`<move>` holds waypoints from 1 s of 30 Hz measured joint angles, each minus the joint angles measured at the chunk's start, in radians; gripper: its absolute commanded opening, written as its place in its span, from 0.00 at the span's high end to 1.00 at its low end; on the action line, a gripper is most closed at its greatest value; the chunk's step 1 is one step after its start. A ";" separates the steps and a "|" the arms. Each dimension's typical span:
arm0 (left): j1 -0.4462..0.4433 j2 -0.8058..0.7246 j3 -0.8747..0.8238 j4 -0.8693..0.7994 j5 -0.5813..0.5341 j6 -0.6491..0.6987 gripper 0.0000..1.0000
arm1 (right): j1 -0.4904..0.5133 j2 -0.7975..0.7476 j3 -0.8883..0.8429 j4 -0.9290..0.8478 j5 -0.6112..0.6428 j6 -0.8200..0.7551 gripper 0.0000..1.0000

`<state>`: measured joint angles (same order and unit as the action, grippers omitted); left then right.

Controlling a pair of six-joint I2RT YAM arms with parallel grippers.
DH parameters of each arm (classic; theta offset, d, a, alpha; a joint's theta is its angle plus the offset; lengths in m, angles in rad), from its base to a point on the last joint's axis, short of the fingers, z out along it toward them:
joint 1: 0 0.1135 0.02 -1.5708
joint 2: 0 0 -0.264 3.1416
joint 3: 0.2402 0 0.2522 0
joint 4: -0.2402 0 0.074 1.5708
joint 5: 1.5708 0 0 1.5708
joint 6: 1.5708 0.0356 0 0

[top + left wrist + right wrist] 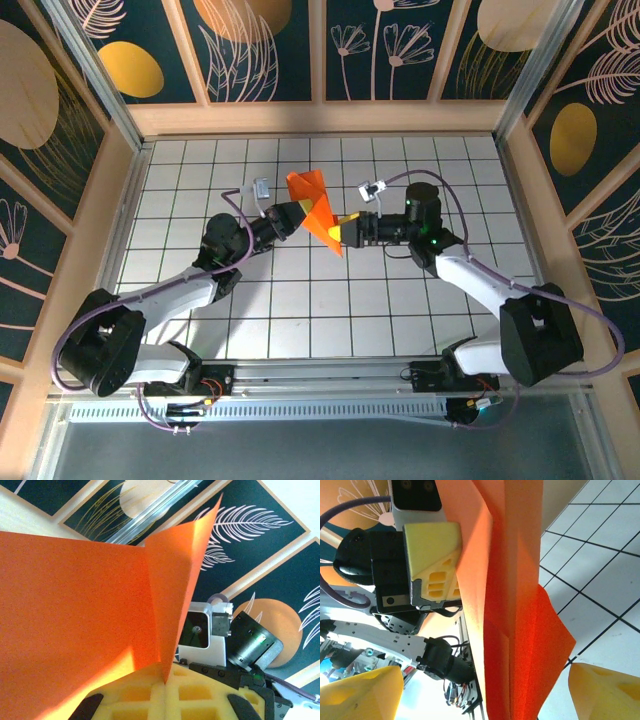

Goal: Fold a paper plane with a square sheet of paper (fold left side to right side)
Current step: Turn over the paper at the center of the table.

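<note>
The paper (312,205) sat just above the middle of the top view, a bright orange creased wedge between the two arms, and it looked to be held up off the table (300,310) rather than lying flat. One flap stood toward the upper part of the frame and a narrower point ran down toward the lower right.

In the left wrist view the paper (75,610) filled the left half, with a second flap rising to a sharp tip at upper centre and a crease running down to the pads. In the right wrist view the paper (515,630) hung as a tall layered strip down the centre, a darker corner jutting out to the right over the tiles.

The left gripper (296,213) was clamped on the paper from the left. Its yellow pads (135,692) met at the bottom of its own view with the sheet pinched in the seam, and one pad (432,555) showed pressed against the sheet at upper left of the right wrist view. The right gripper (346,226) stood just beside the paper on the right, jaws spread wide, its fingers (360,695) at the two bottom corners with the sheet between them, gripping nothing.

I'd judge the job partway: several creases were in, but the flaps splayed loose and the shape was no flat, narrow dart. Further folds and pressing looked left to do.
</note>
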<state>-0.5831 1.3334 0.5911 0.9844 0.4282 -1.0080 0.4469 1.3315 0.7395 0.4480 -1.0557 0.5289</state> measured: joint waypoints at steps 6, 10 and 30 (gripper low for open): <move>-0.003 0.013 0.006 0.011 0.010 -0.012 1.00 | 0.010 0.031 0.025 -0.002 0.001 -0.002 0.31; -0.003 0.017 0.006 0.011 0.011 -0.015 1.00 | 0.010 0.031 0.051 -0.005 0.007 -0.011 0.45; -0.007 -0.068 -0.005 -0.206 -0.154 0.076 0.56 | 0.014 0.012 0.111 -0.186 0.166 -0.132 1.00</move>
<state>-0.5903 1.2652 0.5861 0.7788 0.2741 -0.9321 0.4606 1.3437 0.8501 0.2623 -0.8894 0.3965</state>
